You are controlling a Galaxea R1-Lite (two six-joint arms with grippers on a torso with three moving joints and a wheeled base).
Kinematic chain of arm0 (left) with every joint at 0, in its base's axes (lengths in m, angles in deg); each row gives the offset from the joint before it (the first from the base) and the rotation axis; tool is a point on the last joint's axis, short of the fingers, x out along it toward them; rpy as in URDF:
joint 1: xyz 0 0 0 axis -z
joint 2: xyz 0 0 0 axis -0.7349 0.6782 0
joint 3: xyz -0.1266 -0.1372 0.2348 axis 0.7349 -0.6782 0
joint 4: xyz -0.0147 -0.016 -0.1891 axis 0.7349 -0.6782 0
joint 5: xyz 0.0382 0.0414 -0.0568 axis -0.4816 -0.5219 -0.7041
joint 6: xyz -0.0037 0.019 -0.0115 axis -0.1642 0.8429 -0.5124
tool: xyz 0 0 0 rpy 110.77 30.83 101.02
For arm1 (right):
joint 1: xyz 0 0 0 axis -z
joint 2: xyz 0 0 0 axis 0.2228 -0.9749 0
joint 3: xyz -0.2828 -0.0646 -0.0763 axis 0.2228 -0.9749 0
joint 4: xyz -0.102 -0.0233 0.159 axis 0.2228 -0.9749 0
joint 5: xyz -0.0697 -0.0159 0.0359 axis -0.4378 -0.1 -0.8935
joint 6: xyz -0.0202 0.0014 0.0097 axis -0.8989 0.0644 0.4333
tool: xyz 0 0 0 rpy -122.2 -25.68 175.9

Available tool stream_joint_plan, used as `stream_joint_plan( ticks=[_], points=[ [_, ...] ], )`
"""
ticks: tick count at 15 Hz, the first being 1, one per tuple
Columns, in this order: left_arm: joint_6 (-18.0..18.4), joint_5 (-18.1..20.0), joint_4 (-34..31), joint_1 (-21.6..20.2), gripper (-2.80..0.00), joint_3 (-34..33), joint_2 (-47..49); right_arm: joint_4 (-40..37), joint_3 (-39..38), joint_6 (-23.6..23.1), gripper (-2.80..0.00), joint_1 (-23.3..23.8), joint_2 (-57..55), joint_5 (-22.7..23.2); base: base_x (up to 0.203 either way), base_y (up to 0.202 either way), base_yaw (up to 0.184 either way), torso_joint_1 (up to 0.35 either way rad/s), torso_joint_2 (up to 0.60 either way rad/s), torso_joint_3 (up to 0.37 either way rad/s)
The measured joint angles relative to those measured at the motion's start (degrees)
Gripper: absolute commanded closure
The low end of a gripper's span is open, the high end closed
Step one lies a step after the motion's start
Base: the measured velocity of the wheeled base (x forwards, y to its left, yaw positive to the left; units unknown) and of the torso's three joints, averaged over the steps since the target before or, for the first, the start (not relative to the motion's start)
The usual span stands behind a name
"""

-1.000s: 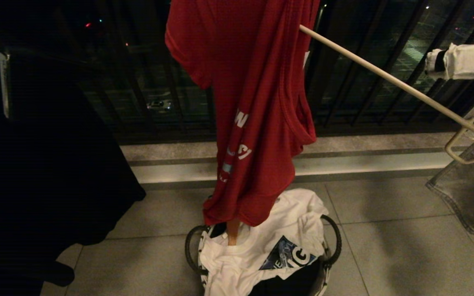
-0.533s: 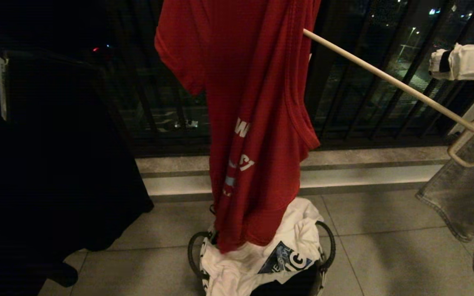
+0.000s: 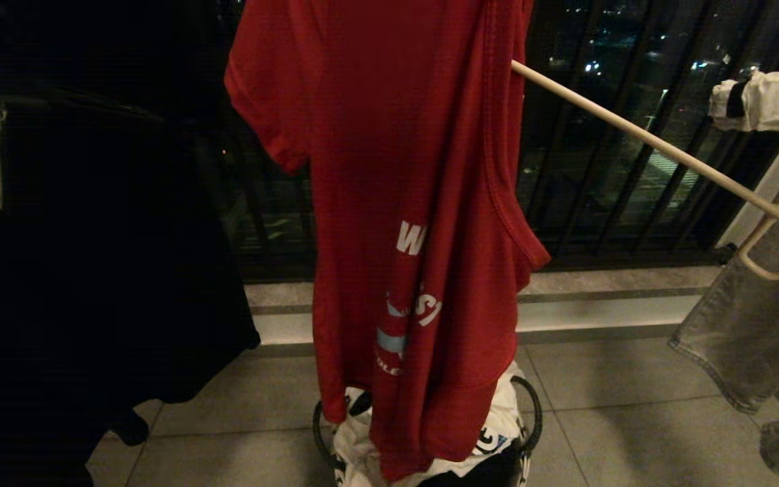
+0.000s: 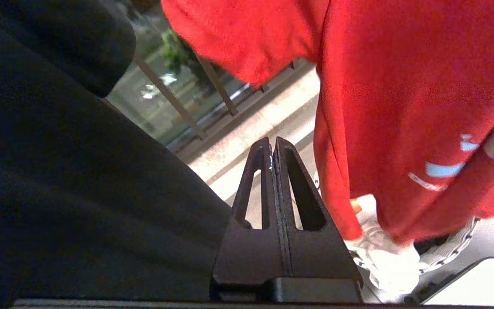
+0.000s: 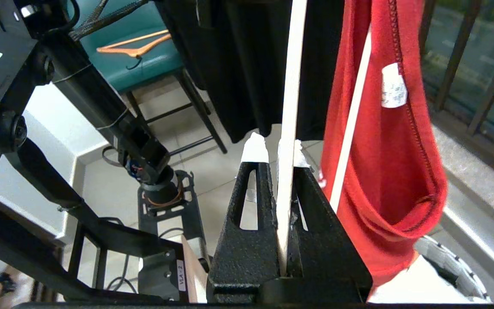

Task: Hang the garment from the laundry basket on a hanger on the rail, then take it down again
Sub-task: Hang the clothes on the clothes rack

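The head view is dim and warm-toned; the black hanging cloth at the robot's left sinks into near-featureless shadow, while small city lights glint beyond the dark railing bars. The pale floor tiles catch soft light. Both wrist views are brighter; the red short-sleeved T-shirt looks slightly smeared and grainy in the left one.

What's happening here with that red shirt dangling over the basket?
A robot is hanging laundry. Its right gripper is shut on a thin cream hanger, and the red T-shirt is draped over one end of it, bunched rather than spread out. The shirt's hem hangs just over the laundry basket, where a white T-shirt lies. The left gripper is shut and empty, beside a dark garment hanging to the robot's left.
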Motion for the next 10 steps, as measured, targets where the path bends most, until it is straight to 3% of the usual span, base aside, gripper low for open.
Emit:
stream_joint_plan(
  ticks=[5,10],
  points=[
    [0.0,0.0,0.0,0.0,0.00,-0.3,-0.1,0.1,0.0,0.0,0.00,0.0,-0.2,0.0,0.000,0.000,0.000,0.003,0.00,0.191],
    [-0.4,0.3,1.4,-0.1,0.00,-1.0,-0.5,0.1,0.2,-0.1,0.00,0.1,-1.2,-0.4,0.000,0.000,0.000,0.000,0.00,0.033]
  ],
)
